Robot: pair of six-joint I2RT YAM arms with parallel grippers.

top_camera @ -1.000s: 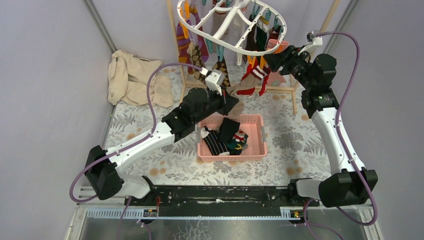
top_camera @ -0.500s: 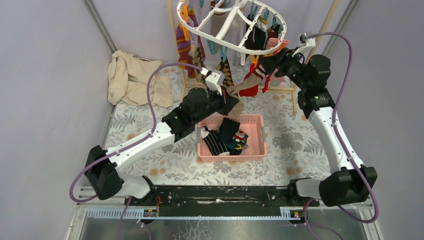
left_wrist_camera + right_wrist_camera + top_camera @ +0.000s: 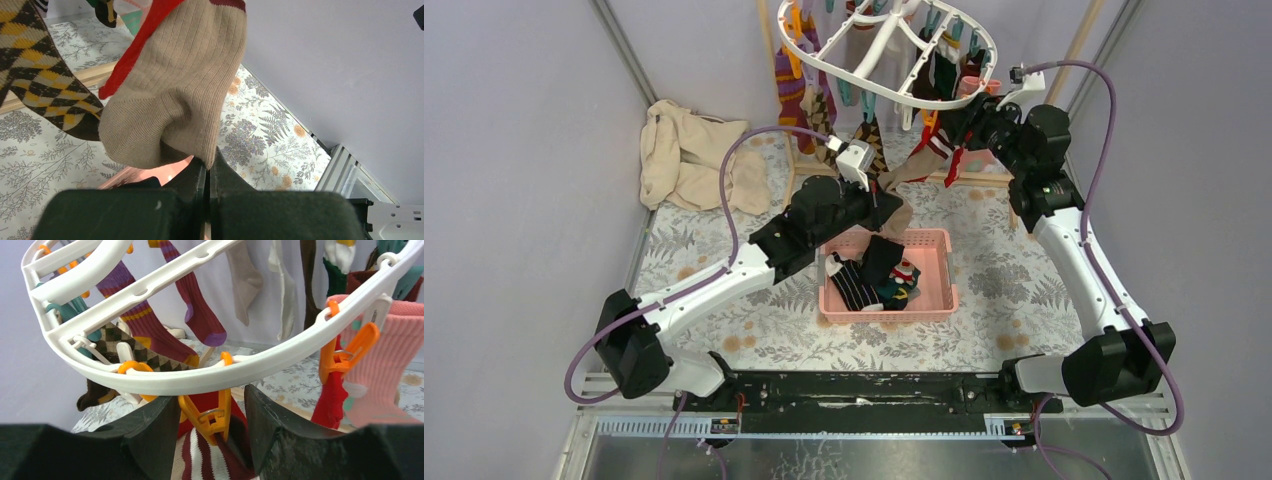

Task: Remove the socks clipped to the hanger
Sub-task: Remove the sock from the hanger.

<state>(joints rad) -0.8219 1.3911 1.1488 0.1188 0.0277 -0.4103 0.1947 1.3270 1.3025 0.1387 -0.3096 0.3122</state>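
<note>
Straddling an orange clip [image 3: 205,422] that hangs at 6 o'clock from the hanger [image 3: 260,369] rim, the right end effector [image 3: 210,400] stands partly open, with fingers at the clip's 9 and 3 o'clock and nothing gripped. A red-and-white striped sock [image 3: 197,460] dangles directly beneath the clip. The left end effector [image 3: 207,172], pinched tight on a beige sock [image 3: 185,90] that stretches toward 12 o'clock, is the nearer arm.
</note>
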